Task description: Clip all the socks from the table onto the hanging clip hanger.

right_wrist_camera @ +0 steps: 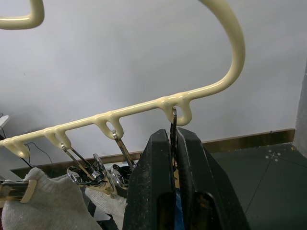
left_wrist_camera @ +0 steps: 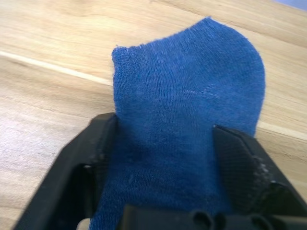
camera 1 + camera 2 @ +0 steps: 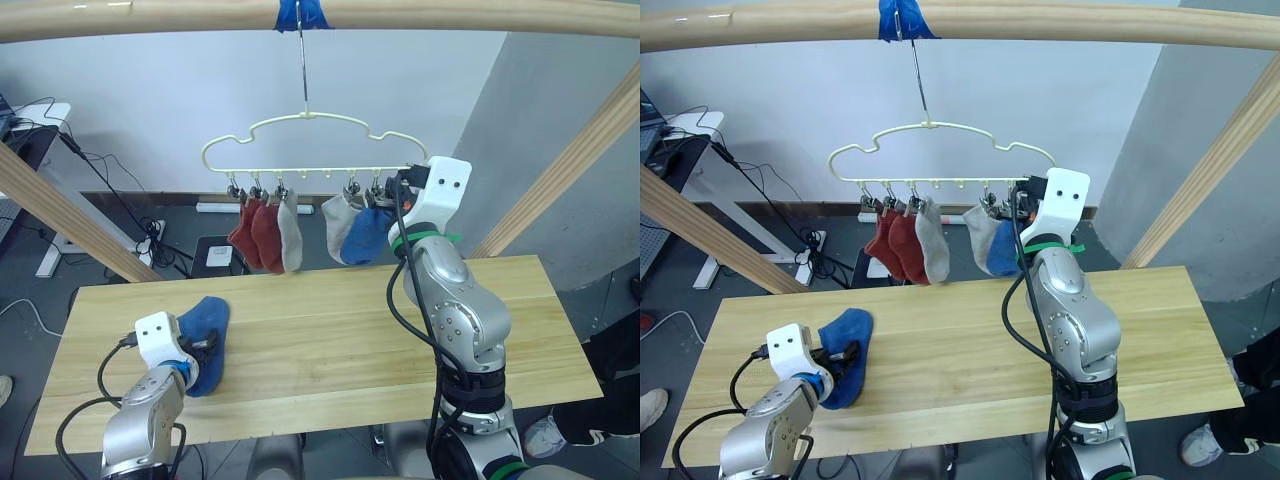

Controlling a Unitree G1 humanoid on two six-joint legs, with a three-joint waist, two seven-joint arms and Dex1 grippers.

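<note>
1. The clip hanger [image 3: 300, 140] is hanging by its thin metal hook [image 3: 302, 70] from a wooden crossbar [image 3: 150, 20], at a wrap of blue tape [image 3: 300, 12], and it is serving here as the landmark.
2. Five socks are dangling from the clips along the hanger's lower rail: two brick red socks [image 3: 255, 235] under its left part, a light grey sock [image 3: 290, 235] just beside them, then a second light grey sock [image 3: 338, 228] and a blue sock [image 3: 366, 235] under its right part.
3. The right gripper [image 1: 173, 158] is reaching up to the hanger's right end, where its jaws are pressing together around the wire of the endmost clip [image 1: 173, 125], directly under the rail's last loop.
4. In the right wrist view, the neighbouring clips [image 1: 115, 163] are showing just beside the black fingers [image 1: 153, 182], with grey sock fabric below them.
5. The worktop [image 3: 330, 330] is lying below the hanger, and the last blue sock [image 3: 203, 340] is lying flat on it, well below and to the left of the hanger.
6. The left gripper [image 2: 163, 158] is sitting low at that sock, with its jaws standing open on either side of the blue fabric, which is running between them; whether the pads are pressing on it cannot be told.
</note>
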